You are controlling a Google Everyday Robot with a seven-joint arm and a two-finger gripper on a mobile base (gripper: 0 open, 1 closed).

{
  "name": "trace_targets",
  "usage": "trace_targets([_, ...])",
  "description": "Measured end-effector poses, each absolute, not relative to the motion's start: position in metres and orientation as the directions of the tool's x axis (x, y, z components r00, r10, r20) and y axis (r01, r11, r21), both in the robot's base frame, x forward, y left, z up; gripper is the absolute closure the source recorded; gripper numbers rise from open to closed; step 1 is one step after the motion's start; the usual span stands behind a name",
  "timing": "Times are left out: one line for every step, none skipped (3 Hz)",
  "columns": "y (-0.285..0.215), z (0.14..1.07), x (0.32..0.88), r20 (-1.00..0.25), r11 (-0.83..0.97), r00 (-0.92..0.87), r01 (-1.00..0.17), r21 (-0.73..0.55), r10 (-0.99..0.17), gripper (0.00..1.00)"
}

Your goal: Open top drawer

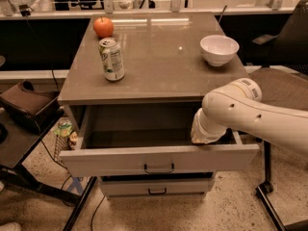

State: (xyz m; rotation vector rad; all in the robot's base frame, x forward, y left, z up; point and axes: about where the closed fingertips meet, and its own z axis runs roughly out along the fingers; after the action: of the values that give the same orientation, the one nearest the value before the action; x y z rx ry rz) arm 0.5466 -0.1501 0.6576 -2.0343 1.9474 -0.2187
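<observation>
The top drawer is pulled well out from the cabinet, its light grey front with a small black bar handle facing me and its shallow grey interior showing. My white arm comes in from the right. Its gripper reaches down into the drawer's right side, just behind the front panel; the arm's wrist hides the fingers.
On the cabinet top stand a green can, an orange-red apple and a white bowl. A lower drawer is shut below. A black chair stands right; a low dark table and cables lie left.
</observation>
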Motion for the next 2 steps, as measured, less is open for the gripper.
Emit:
trace_targets([-0.1566,0.6528,0.5183,-0.088,-0.036,0.060,-0.968,-0.247,-0.994,1.00])
trace_targets([-0.1584,0.6522,0.5099,-0.084,-0.041,0.061,-0.974,-0.224,-0.995,1.00])
